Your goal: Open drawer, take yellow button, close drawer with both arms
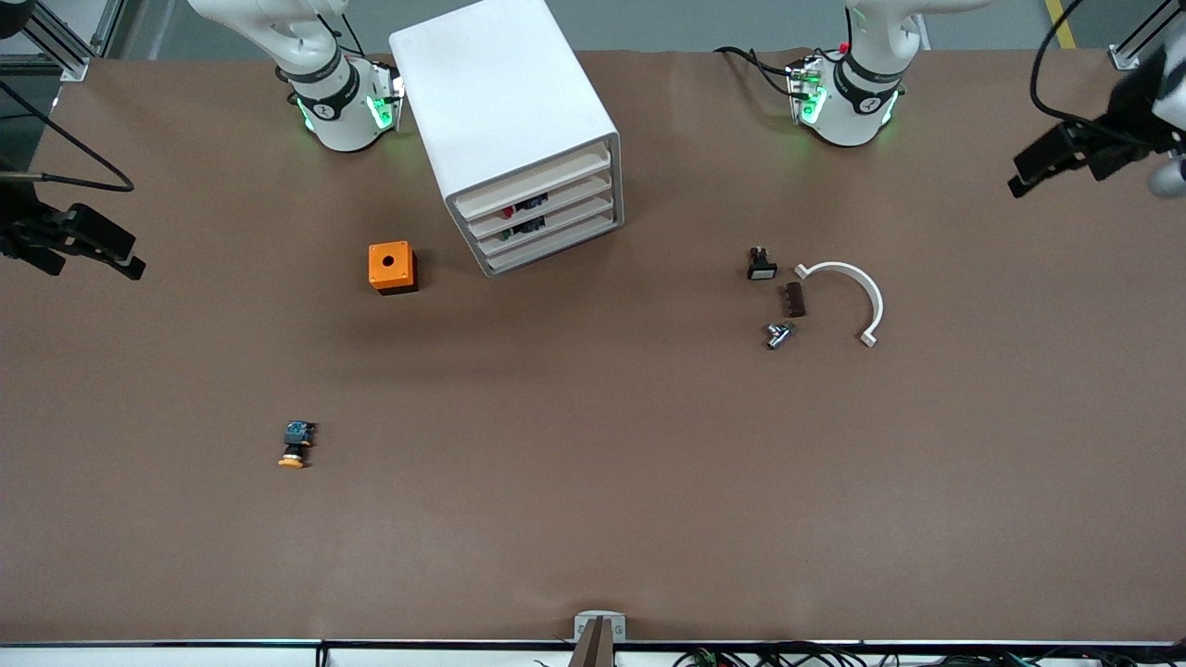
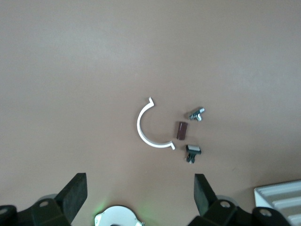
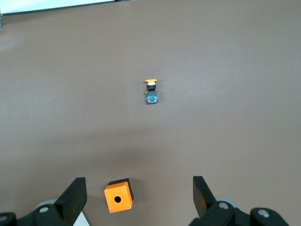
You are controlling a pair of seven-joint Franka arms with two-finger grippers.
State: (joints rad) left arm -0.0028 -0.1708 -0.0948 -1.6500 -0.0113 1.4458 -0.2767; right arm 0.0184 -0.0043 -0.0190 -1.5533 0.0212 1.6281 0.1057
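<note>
The white cabinet (image 1: pixel 505 111) stands at the back of the table between the two arm bases. Its topmost drawer (image 1: pixel 533 181) sits flush and shut. The button (image 1: pixel 295 445), with orange cap, black body and blue rear, lies on the bare table toward the right arm's end, much nearer the front camera than the cabinet; the right wrist view shows this button (image 3: pixel 151 92) too. My right gripper (image 1: pixel 125 255) hangs open and empty high over the right arm's end of the table. At the other end, my left gripper (image 1: pixel 1028 176) is raised, open and empty. Both arms are moving.
An orange cube with a round hole (image 1: pixel 392 267) sits beside the cabinet. Toward the left arm's end lie a white curved clip (image 1: pixel 857 287), a black-and-white switch part (image 1: pixel 761 264), a brown block (image 1: pixel 794 299) and a small metal piece (image 1: pixel 778 333).
</note>
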